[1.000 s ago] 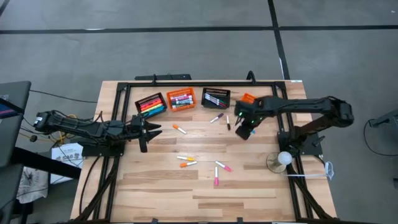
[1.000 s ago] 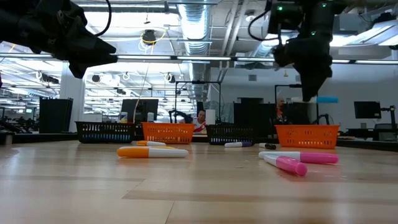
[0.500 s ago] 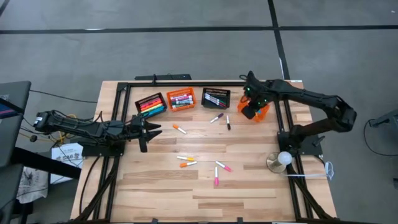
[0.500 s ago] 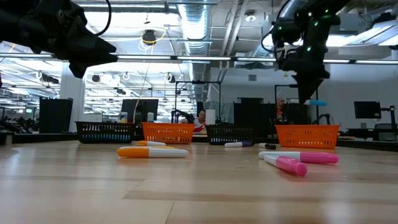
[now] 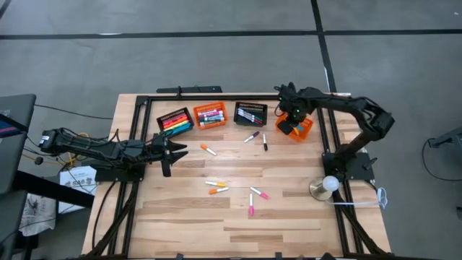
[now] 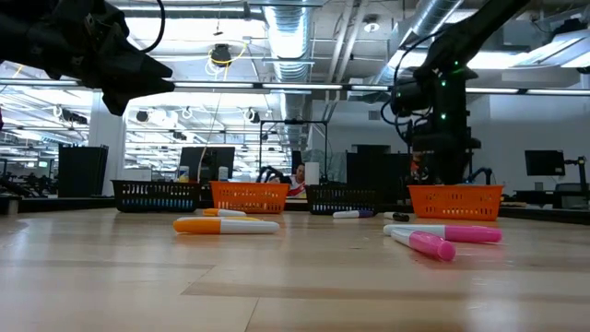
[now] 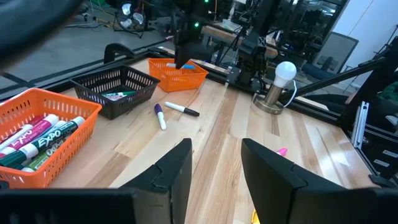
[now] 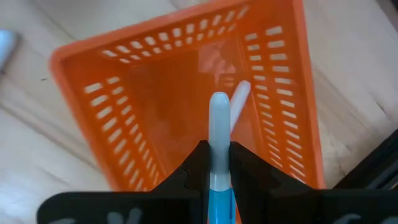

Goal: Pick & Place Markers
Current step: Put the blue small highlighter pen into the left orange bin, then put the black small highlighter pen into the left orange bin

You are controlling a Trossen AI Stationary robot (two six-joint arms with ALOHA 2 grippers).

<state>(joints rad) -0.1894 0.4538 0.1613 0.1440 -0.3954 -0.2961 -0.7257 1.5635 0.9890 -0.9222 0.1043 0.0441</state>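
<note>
Over the table's (image 5: pixel 180 231) far right corner, the right claw (image 8: pixel 217 163) pinched a marker (image 8: pixel 218 134) above the orange basket (image 8: pixel 298 81); lowering before release seemed wise.

I'm looking down on a pale wooden table (image 5: pixel 180 224) with a black frame along its edges. Four slotted baskets sit in a row near its far edge: black (image 5: pixel 175 120), orange (image 5: pixel 210 115), black (image 5: pixel 250 113) and orange (image 5: pixel 297 127) (this last partly hidden under an arm). Loose markers (image 5: pixel 216 187) lie scattered mid-table, and a white-bulbed lamp (image 5: pixel 328 185) stands near the right edge.
</note>
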